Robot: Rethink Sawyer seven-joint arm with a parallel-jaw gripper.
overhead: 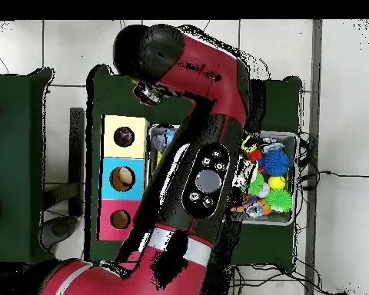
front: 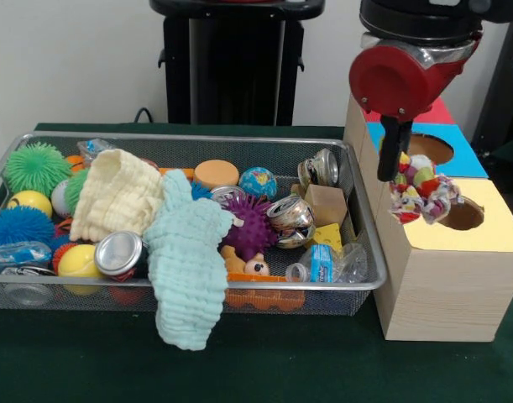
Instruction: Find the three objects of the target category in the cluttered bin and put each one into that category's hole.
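The silver wire-mesh bin (front: 357, 220) is full of balls, cans and cloths; in the overhead view the bin (overhead: 289, 219) is partly hidden by the arm. My gripper (front: 396, 172) hangs in front of the yellow-topped box (front: 499, 228). It is shut on a multi-coloured knotted rope toy (front: 422, 191). The toy dangles in front of the box top, left of the hole (front: 463, 215) and overlapping its left edge. The hole also shows in the overhead view (overhead: 124, 137).
A blue-topped box (front: 473, 158) with its own hole and a red-topped box (front: 441, 112) stand behind the yellow one. In the bin lie a mint cloth (front: 185, 262) draped over the front rim, a yellow cloth (front: 113, 195), cans (front: 120, 252) and a purple spiky ball (front: 253, 227).
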